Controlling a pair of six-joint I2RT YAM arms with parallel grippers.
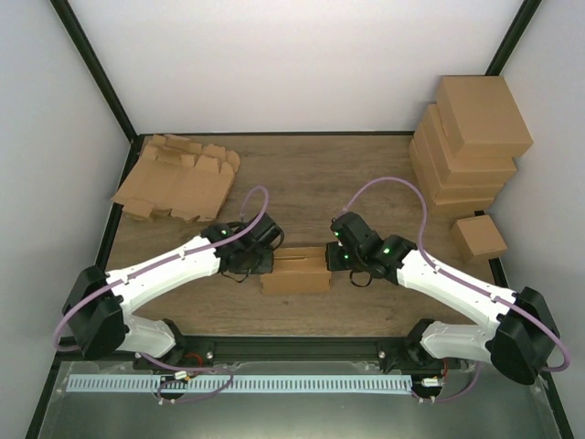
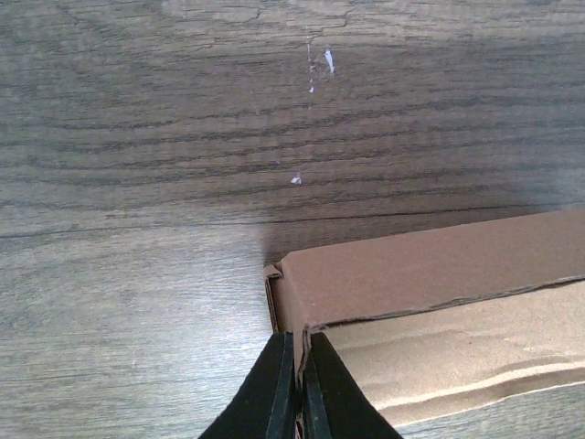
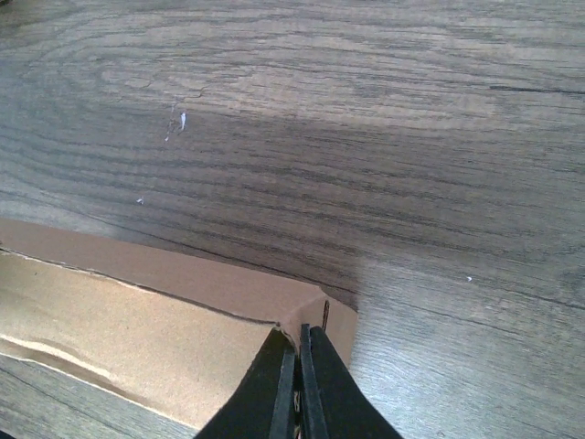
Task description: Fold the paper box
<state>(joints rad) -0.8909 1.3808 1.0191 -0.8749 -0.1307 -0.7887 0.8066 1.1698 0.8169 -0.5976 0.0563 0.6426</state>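
Note:
A brown paper box (image 1: 294,272), partly folded, lies on the wooden table between the two arms. My left gripper (image 1: 259,259) is shut on the box's left end wall; in the left wrist view its black fingertips (image 2: 297,352) pinch the thin cardboard edge of the box (image 2: 430,274). My right gripper (image 1: 333,258) is shut on the box's right end wall; in the right wrist view its fingertips (image 3: 298,340) clamp the corner flap of the box (image 3: 137,320). The box's inside face shows lighter than its outer walls.
A pile of flat unfolded cardboard blanks (image 1: 178,178) lies at the back left. Several finished boxes are stacked (image 1: 471,146) at the back right, with one small box (image 1: 480,236) in front of them. Bare wood table (image 1: 311,174) lies beyond the box.

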